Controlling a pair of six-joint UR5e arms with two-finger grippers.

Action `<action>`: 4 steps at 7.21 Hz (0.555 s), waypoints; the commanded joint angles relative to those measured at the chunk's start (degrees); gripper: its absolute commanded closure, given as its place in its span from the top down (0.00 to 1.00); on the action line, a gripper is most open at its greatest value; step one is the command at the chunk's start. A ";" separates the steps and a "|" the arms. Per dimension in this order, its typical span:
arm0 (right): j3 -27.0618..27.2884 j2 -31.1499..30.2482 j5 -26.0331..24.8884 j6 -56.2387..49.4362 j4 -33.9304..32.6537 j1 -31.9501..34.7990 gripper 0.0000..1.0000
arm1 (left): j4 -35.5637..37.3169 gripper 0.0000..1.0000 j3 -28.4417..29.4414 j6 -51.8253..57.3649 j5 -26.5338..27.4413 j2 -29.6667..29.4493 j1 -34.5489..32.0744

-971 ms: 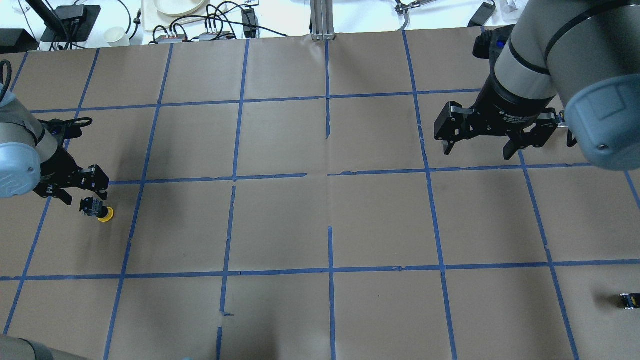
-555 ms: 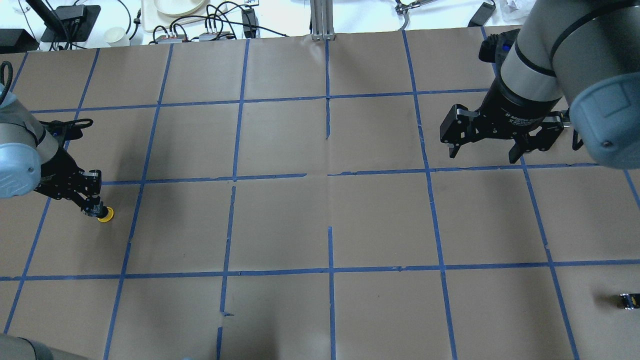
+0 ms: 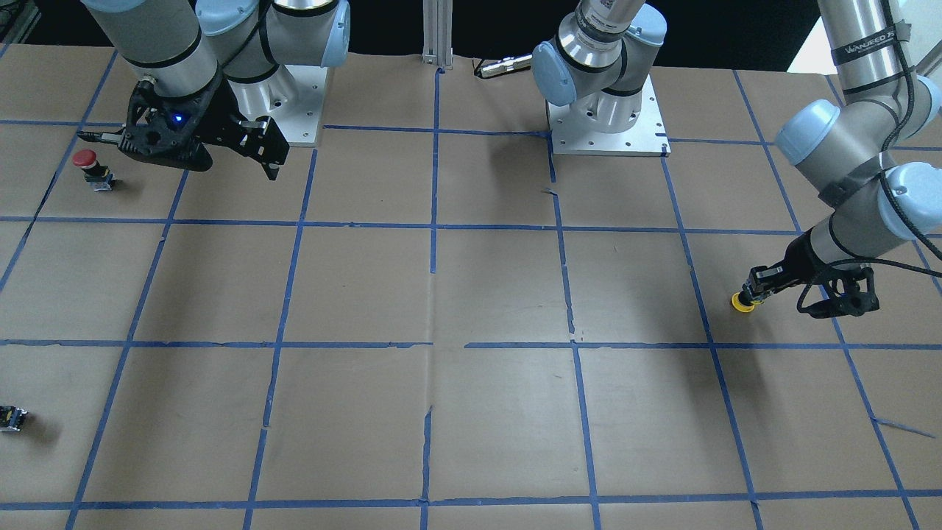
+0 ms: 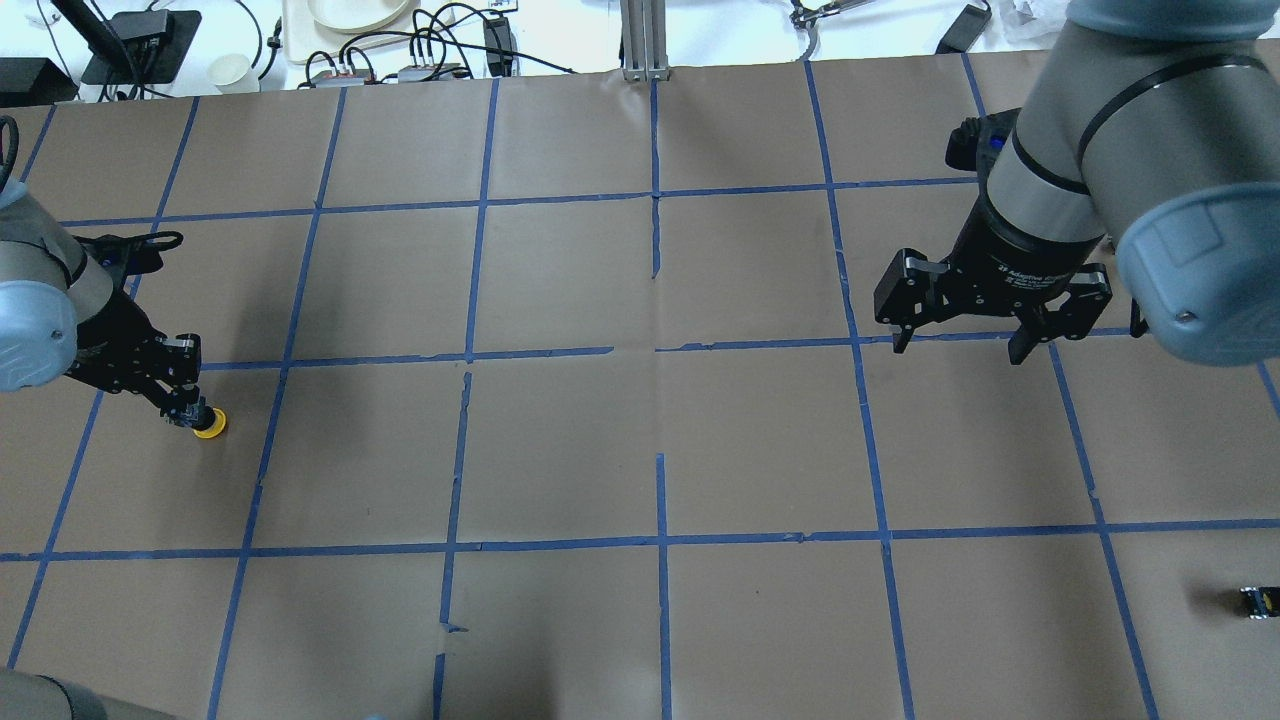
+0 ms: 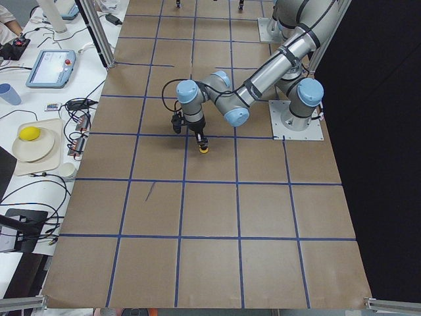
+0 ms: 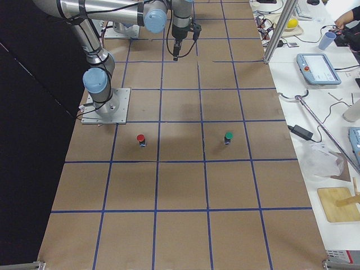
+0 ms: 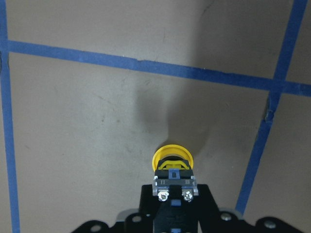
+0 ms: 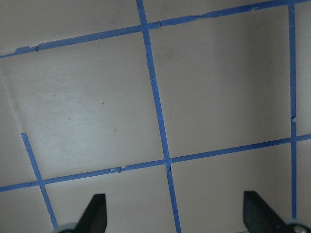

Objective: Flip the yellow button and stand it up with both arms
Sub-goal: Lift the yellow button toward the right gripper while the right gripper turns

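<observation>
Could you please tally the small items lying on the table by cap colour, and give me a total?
yellow-capped button: 1
red-capped button: 1
green-capped button: 1
Total: 3

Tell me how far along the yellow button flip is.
Done: the left tool is shut on the yellow button. In hand: the button is held by its body, cap low near the table. Left: the right tool, open and far across, has not joined; flipping and standing remain.
</observation>
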 commanded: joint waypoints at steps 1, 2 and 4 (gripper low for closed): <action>-0.03 -0.26 0.29 0.77 -1.49 -0.17 1.00 | -8.12 0.19 2.67 2.90 -11.38 2.34 0.30; -0.64 -0.26 0.46 2.69 -1.42 -0.43 1.00 | -13.14 0.13 4.17 6.06 -17.45 2.88 1.09; -2.40 1.14 10.78 15.12 -1.59 -0.43 1.00 | -18.62 0.13 3.75 12.21 -30.81 2.10 1.63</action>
